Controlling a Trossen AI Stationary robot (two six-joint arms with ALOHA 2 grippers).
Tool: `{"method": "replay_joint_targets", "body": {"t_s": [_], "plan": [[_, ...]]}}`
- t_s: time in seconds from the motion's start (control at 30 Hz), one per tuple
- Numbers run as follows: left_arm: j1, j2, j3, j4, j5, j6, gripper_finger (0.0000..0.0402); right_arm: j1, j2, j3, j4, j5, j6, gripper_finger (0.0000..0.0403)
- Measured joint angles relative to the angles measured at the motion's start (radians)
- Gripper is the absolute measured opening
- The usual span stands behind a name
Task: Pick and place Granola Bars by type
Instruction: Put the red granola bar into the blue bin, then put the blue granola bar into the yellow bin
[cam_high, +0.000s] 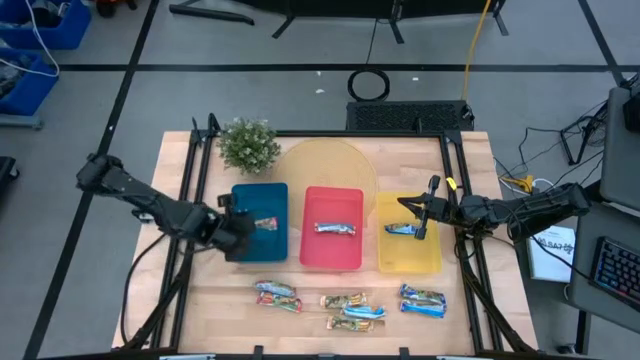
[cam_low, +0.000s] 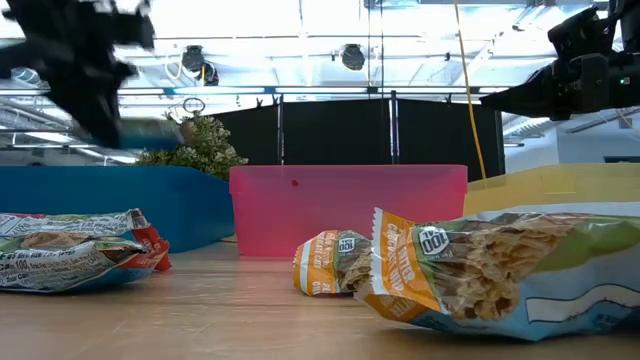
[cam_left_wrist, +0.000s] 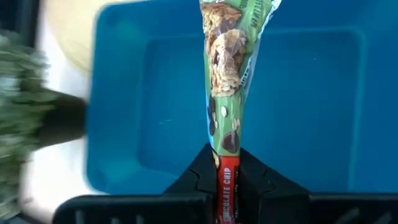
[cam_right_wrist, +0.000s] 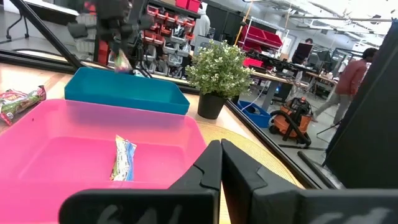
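Note:
My left gripper (cam_high: 243, 227) hovers over the blue tray (cam_high: 258, 200), shut on a red-green granola bar (cam_left_wrist: 227, 68). The right wrist view shows that bar (cam_right_wrist: 121, 60) above the tray's rim. My right gripper (cam_right_wrist: 221, 158) is shut and empty, above the yellow tray (cam_high: 410, 258), where a blue bar (cam_high: 402, 229) lies flat. A silvery-white bar (cam_high: 336, 229) lies in the pink tray (cam_high: 332, 256). Several more bars lie loose on the table near its near edge: red-green (cam_high: 278, 296), orange-green (cam_high: 345, 300) and blue (cam_high: 422, 301). My left gripper pinches the bar's red end (cam_left_wrist: 227, 177) between its two fingers. The fingers come from the table's left, and the bar runs along them, sticking out forward past their tips. The bar is lifted clear above the blue tray's floor.
A small potted plant (cam_high: 248, 146) stands by the far left corner, just beyond the blue tray. A round pale disc (cam_high: 325, 165) lies behind the pink tray. The three trays stand side by side mid-table. People and shelving show in the room beyond.

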Motion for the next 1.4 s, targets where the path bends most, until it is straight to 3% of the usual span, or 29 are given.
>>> {"method": "replay_joint_targets", "body": {"t_s": [0.3,0.53,0.6,0.83,1.0,1.17,1.4], "plan": [[0.122,0.0,-0.2,0.25,0.168,0.045,0.0044,0.0,0.0,0.0,0.0,0.0,0.0,0.0],[0.148,0.0,-0.243,0.328,0.225,-0.001,0.0027,0.0,0.0,0.0,0.0,0.0,0.0,0.0],[0.153,0.0,-0.237,0.324,0.253,-0.006,0.005,0.0,0.0,0.0,0.0,0.0,0.0,0.0],[0.159,0.0,-0.15,0.295,0.29,0.015,0.0185,0.0,0.0,0.0,0.0,0.0,0.0,0.0],[0.122,-0.02,-0.025,0.267,0.244,0.241,0.0229,0.0,0.0,0.0,0.0,0.0,-0.002,0.0],[0.046,-0.147,-0.021,0.415,0.103,0.509,0.0175,0.0,0.0,0.0,0.0,0.0,-0.001,0.0],[0.075,-0.394,-0.037,0.433,0.074,0.551,0.0015,0.0,0.0,0.0,0.0,-0.003,-0.001,0.0]]}}
